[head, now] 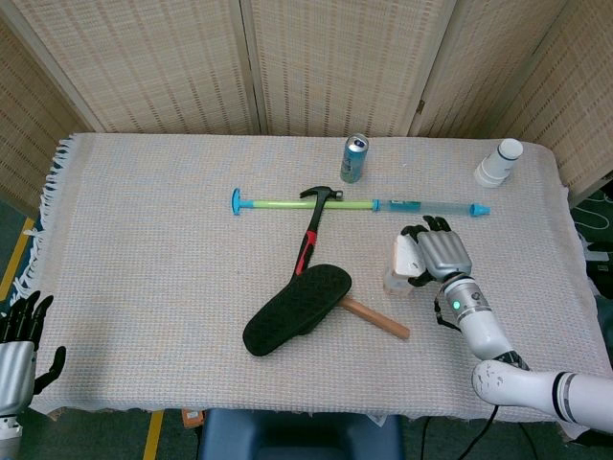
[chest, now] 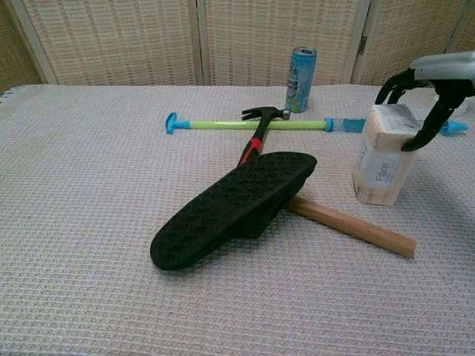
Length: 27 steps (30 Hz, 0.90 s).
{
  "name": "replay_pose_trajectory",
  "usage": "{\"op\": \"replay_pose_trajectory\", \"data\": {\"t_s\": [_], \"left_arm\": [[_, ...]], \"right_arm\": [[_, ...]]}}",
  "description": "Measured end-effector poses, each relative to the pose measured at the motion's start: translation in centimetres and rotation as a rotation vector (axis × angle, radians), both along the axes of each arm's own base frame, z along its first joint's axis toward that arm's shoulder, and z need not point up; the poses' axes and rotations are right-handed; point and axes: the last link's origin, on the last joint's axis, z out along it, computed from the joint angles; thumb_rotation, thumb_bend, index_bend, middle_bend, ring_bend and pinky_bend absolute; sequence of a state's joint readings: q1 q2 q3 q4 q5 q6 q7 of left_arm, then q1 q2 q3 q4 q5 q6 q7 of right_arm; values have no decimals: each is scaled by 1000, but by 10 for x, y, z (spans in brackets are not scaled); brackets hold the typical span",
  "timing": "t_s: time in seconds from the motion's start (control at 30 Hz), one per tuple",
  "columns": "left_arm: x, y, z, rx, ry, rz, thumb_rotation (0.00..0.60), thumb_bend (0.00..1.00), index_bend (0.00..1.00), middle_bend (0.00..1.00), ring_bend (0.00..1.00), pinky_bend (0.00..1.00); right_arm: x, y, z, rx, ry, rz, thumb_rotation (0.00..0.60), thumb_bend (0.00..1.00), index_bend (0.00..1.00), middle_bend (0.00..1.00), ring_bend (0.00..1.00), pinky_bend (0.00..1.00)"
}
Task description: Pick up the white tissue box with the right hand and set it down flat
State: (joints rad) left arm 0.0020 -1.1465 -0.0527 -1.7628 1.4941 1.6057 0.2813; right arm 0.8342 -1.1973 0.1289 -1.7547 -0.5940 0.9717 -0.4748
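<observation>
The white tissue box (head: 400, 265) (chest: 380, 169) stands upright on the cloth at the right, just beyond a wooden stick (chest: 349, 226). My right hand (head: 439, 254) (chest: 434, 81) is over its top. The fingers curl down behind the box's far upper edge and the thumb presses its right side, so the hand grips the top of the box. The box's base still rests on the cloth. My left hand (head: 19, 340) hangs off the table's near left corner, fingers apart and holding nothing.
A black slipper (head: 297, 309) (chest: 234, 208) lies across the hammer (head: 311, 235) left of the box. A green and blue rod (head: 316, 203) (chest: 237, 124) lies behind them, with a blue can (head: 353, 158) (chest: 300, 69) beyond. A white bottle (head: 499, 163) stands far right.
</observation>
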Motion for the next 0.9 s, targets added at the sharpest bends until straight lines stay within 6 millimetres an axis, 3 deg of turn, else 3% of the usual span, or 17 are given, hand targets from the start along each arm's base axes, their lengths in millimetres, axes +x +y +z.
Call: {"op": "replay_pose_trajectory", "data": {"t_s": [0.2, 0.37, 0.57, 0.9], "left_arm": [[0, 0, 0, 0, 1, -1, 600, 398, 73, 0, 0, 168], [0, 0, 0, 0, 1, -1, 600, 398, 73, 0, 0, 168], [0, -1, 0, -1, 3, -1, 600, 398, 73, 0, 0, 167], [1, -1, -1, -2, 5, -1, 600, 398, 73, 0, 0, 167]], "right_arm": [[-2, 0, 0, -16, 8, -3, 600, 96, 318, 330, 142, 0], [-1, -2, 2, -51, 2, 13, 600, 97, 418, 418, 229, 0], [-1, -2, 4, -103, -68, 43, 600, 97, 422, 429, 240, 0], [-20, -5, 7, -210, -545, 18, 600, 97, 419, 430, 240, 0]]}}
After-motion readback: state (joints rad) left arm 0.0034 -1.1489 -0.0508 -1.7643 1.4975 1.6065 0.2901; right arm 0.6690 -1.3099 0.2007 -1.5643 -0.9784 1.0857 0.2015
